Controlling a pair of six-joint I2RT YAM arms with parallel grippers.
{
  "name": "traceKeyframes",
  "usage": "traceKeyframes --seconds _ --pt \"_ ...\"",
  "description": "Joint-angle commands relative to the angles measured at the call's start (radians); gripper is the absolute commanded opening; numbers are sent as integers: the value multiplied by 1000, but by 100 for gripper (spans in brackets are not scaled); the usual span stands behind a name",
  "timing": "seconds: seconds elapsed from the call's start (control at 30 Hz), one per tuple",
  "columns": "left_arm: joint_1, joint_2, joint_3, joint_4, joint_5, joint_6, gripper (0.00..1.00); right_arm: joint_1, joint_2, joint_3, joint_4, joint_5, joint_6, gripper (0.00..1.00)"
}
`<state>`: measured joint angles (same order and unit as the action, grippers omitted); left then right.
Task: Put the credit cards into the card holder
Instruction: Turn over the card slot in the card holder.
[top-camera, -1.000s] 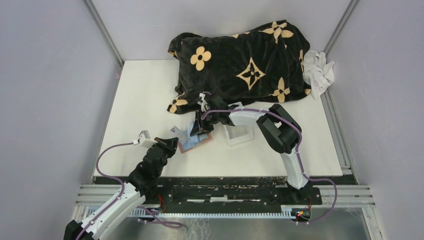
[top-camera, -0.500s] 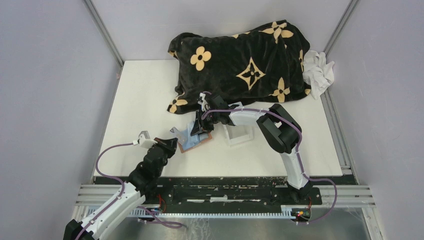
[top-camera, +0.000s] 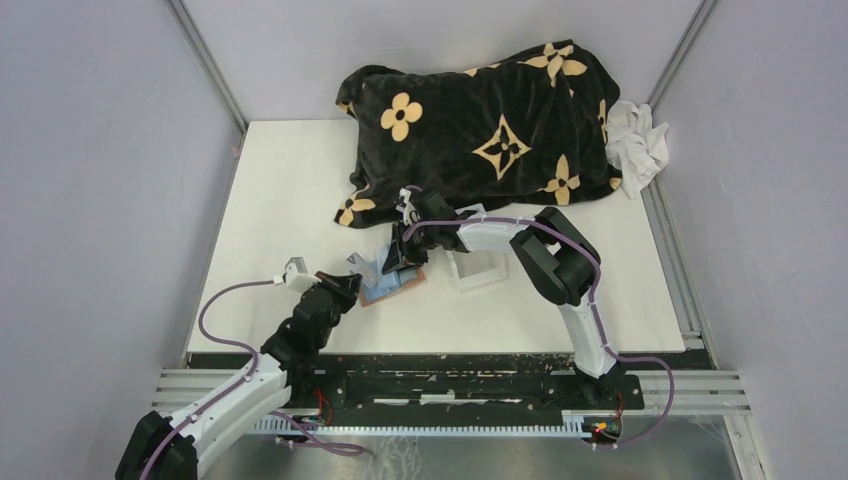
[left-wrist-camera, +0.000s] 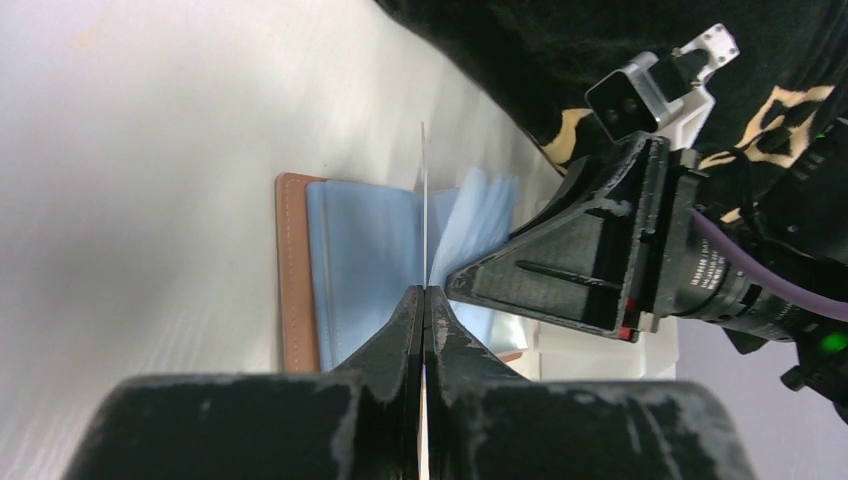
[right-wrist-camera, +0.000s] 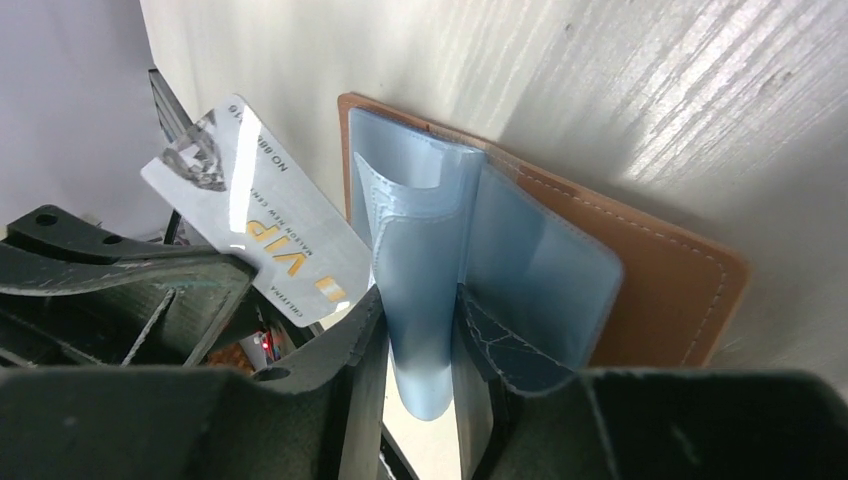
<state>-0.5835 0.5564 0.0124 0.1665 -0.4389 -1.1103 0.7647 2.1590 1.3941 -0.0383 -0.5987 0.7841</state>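
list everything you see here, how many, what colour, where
card holder: 1, brown with pale blue sleeves, lying open near the middle of the table
card: 1 seen, silver, held on edge just left of the holder
tray: 1, clear plastic, right of the holder; contents too hard to tell
blanket: 1, black with tan flower pattern, heaped at the far edge
cloth: 1, white, crumpled at the blanket's right end
table: 1, white
left claw: 1, black, shut on the card
right claw: 1, black, pinching one blue sleeve of the holder
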Motion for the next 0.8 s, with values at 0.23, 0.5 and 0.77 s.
traceKeyframes --seconds 0.23,0.5,0.77 --pt "6 169 -80 251 82 -33 3 -2 -2 35 -45 39 -56 60" --pt "5 184 -63 271 94 -34 3 -2 -50 66 -143 113 -128 99" --pt "5 204 -53 293 97 -39 3 5 -76 92 -234 205 -189 99"
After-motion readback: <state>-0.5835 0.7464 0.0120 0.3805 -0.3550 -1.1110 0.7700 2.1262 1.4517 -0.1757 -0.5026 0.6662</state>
